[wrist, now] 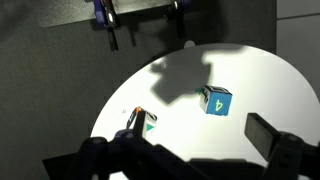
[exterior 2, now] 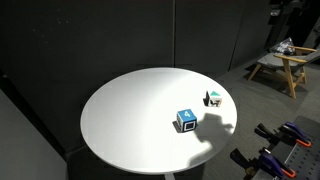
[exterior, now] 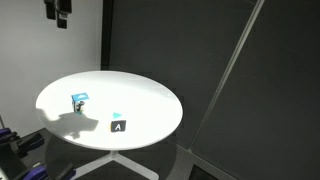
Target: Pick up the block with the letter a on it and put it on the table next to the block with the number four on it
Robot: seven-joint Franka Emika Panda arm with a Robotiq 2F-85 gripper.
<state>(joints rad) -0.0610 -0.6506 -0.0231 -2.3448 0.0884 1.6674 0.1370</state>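
pincer (exterior: 61, 22) way up high, spread wide and holding nothing, round white surface (exterior: 140, 95) below, A block (exterior: 119, 126) and four block (exterior: 79, 101) sitting apart, dark walls (exterior: 200, 50) on some sides

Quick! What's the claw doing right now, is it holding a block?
Claw: open, holding nothing. The A block and the 4 block both sit on the table.
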